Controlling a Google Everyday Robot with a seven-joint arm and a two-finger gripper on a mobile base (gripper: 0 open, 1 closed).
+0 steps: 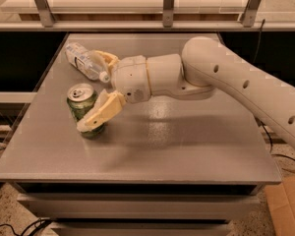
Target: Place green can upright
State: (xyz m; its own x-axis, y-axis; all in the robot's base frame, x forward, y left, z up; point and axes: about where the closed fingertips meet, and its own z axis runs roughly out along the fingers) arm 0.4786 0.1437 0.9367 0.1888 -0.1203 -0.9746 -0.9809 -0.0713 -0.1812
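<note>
- The green can (82,107) stands on its base with the silver top up, on the left part of the bench (187,146), near the left edge and about midway between the front and back edges.
- The gripper (92,90) hangs just right of the can with its fingers spread wide and nothing clamped. The lower finger (101,114) crosses in front of the can's right side; I cannot tell whether it touches.
- The upper finger (107,61) lies against or just beside the bottle (84,62), which is on its side toward the back left corner.
- The can looks set down, so the step in hand is likely the withdrawal. It would be best to pull straight back to the right along the arm (236,82), keeping the lower finger from dragging across the can.
- A sweep toward the left edge could push the can off; there is little bench left on that side.
- A move toward the back edge would knock the bottle and set it rolling.
- The right half and the front of the bench offer plenty of open room.
</note>
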